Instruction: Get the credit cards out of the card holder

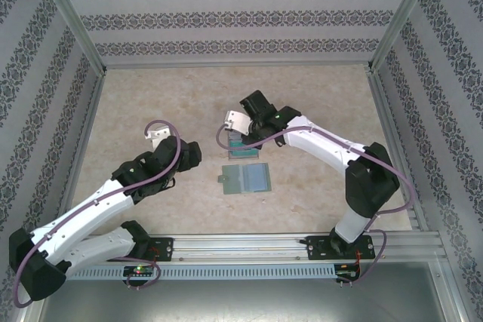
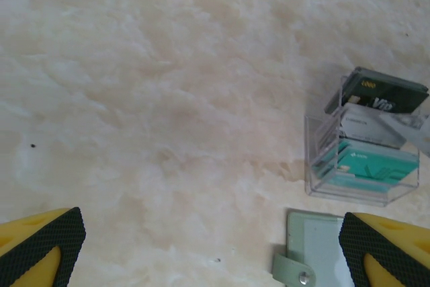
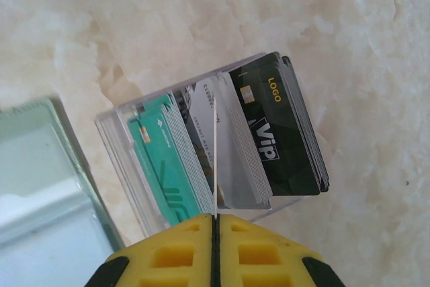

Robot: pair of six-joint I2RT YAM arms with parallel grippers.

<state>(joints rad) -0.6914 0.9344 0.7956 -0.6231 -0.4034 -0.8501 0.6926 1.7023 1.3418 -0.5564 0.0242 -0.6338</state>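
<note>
The left arm (image 1: pixel 90 209) is stretched forward and inward from its base, and the left gripper (image 2: pixel 211 250) is held pointing downward with its jaws spread wide. The right arm (image 1: pixel 332 145) is folded at the elbow and reached leftward. The right gripper (image 3: pixel 215 223) is closed tight, with a credit card (image 3: pixel 215 159) pinched edge-on.

The table (image 1: pixel 151 103) has a pale beige top with a marble look. A clear plastic box (image 2: pixel 316 159) stands on it, slightly far of the middle. Walls (image 1: pixel 241 20) with grey ornament stripes close the left, far and right sides. A metal rail (image 1: pixel 249 240) runs along the near edge.
</note>
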